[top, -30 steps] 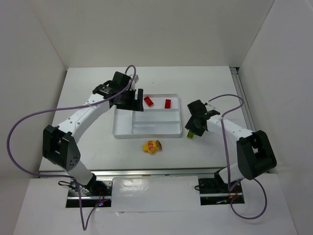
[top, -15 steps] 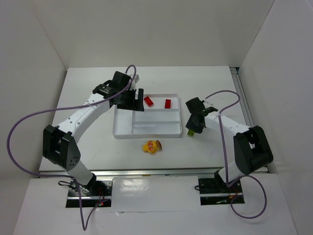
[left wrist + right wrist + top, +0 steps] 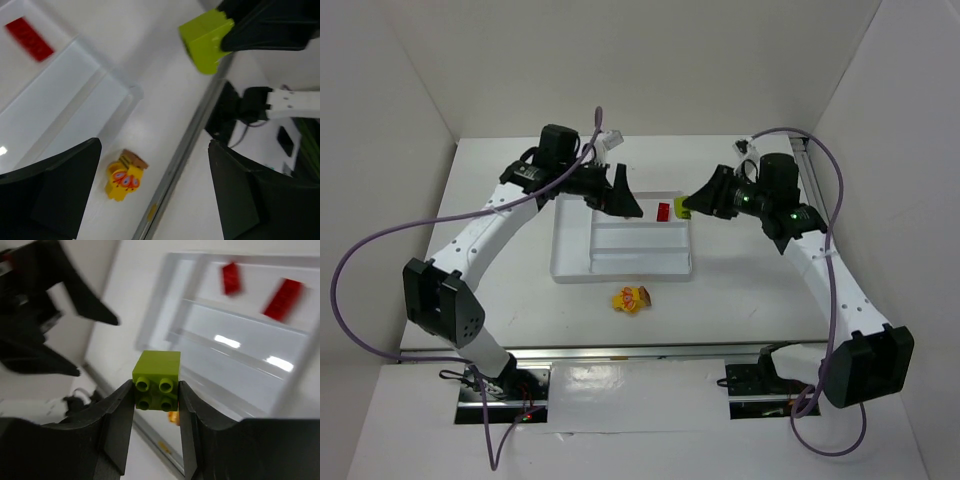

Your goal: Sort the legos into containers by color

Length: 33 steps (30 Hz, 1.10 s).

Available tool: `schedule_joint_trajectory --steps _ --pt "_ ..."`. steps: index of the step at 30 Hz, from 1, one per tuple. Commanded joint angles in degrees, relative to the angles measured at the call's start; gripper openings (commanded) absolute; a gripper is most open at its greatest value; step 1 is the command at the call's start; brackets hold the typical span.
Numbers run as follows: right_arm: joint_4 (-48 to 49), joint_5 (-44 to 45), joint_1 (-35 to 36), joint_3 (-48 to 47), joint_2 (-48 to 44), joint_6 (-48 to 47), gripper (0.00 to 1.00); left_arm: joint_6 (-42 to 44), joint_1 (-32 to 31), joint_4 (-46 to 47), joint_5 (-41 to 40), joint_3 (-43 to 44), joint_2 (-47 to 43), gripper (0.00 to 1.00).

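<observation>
My right gripper (image 3: 688, 205) is shut on a lime green lego (image 3: 682, 207) and holds it in the air above the right end of the white tray (image 3: 620, 262). In the right wrist view the lego (image 3: 157, 377) sits between both fingers. My left gripper (image 3: 625, 200) is open and empty, raised over the tray's back left. Two red legos lie in the back compartment; the right wrist view shows two red legos (image 3: 231, 278) (image 3: 282, 298). A yellow lego with an orange one (image 3: 632, 298) lies on the table in front of the tray, and also shows in the left wrist view (image 3: 125, 177).
The tray's long narrow compartments (image 3: 640, 245) hold nothing. The table's metal front edge (image 3: 190, 145) runs just beyond the yellow lego. White walls enclose the table on the left, back and right.
My right gripper lifted the green lego off the table at the tray's right and swung it up to the tray's back right. My left gripper rose and shifted right.
</observation>
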<state>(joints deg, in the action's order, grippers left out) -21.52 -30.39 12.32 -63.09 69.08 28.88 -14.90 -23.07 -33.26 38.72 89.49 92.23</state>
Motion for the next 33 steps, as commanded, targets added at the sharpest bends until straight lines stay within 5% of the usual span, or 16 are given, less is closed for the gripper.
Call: schedule_joint_trajectory --steps 1,4,5,7,15,20,33 --pt "12.9 -25.5 -0.5 -1.5 0.4 1.3 0.24 -3.5 1.9 14.1 25.2 0.9 -1.4 1.0" --pt "23.0 -30.9 -0.5 -0.8 -0.1 7.8 0.23 -18.7 3.1 31.3 33.2 -5.7 -3.8 0.97" --pt "24.2 -31.7 -0.5 -0.8 -0.1 8.9 0.22 -23.2 3.1 44.4 34.2 -7.3 -3.8 0.96" --pt "26.3 -33.5 -0.5 -1.3 -0.1 9.6 0.22 -28.5 3.6 50.8 35.4 -8.3 -3.8 0.96" --pt "33.1 -34.9 -0.5 -1.2 0.4 15.0 0.21 -28.0 2.9 49.0 37.3 -4.2 0.9 0.94" --pt "37.2 -34.8 -0.5 -0.7 1.0 17.3 0.21 -19.1 -0.7 36.7 35.0 0.3 2.8 0.94" --pt "35.3 -33.7 0.1 -0.2 3.1 16.7 0.21 -21.3 -2.2 41.3 36.7 -1.6 2.8 0.87"
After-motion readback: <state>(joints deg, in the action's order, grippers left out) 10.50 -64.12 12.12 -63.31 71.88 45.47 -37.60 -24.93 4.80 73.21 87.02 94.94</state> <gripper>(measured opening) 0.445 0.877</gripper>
